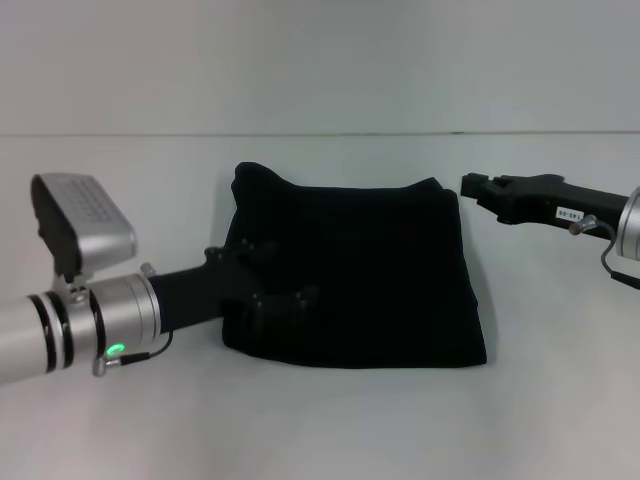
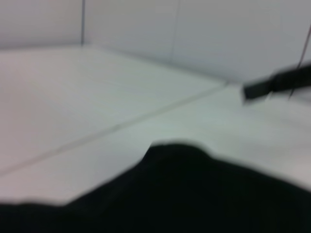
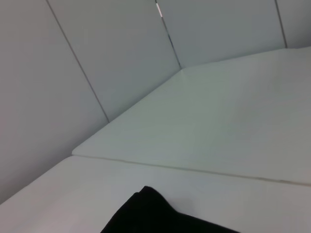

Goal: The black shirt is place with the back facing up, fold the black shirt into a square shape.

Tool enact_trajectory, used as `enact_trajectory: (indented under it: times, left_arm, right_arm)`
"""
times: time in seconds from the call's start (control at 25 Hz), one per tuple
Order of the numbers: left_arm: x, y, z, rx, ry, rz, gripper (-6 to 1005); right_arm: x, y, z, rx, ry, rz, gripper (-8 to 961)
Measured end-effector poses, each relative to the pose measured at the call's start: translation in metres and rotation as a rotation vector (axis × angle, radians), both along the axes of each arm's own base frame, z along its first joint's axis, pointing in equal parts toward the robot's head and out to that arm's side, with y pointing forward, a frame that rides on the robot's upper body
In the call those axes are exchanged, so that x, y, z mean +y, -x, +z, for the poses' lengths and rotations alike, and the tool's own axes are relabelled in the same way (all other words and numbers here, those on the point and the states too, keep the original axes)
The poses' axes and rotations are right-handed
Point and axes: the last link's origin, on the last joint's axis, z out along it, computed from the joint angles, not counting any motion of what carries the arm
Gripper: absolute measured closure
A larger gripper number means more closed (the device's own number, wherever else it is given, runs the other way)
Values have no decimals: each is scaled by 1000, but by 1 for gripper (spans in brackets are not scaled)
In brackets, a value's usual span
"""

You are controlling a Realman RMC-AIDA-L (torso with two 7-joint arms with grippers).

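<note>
Viewing the black shirt (image 1: 370, 270), I see it folded into a rough square on the table (image 1: 320, 420). My left gripper (image 1: 268, 275) hovers over its left edge, my right gripper (image 1: 475, 187) hovers beside its far right corner; the left is open, the right nearly closed.

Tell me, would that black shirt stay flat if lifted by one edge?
Probably not. The black shirt lies in soft folded layers with rumpled, uneven edges, so it would likely droop and unfold. Pushed by the left gripper at its edge, it would probably bunch rather than slide.

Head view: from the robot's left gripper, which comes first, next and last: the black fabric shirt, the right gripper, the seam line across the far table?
1. Black fabric shirt, just below the left gripper.
2. Seam line, behind the shirt.
3. Right gripper, across at the shirt's far right corner.
</note>
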Motion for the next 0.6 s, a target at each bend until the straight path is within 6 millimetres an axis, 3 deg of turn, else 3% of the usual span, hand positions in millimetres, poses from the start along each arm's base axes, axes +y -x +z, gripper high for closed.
enact_trajectory:
  times: [0.32,0.6]
  left_arm:
    - [2,-10,27,-174,-55,12,111]
    - [12,-5,32,-236,-81,150,111]
  right_arm:
    - [8,14,-11,-63,20,50,783]
    - [24,23,-25,-184,-45,71,491]
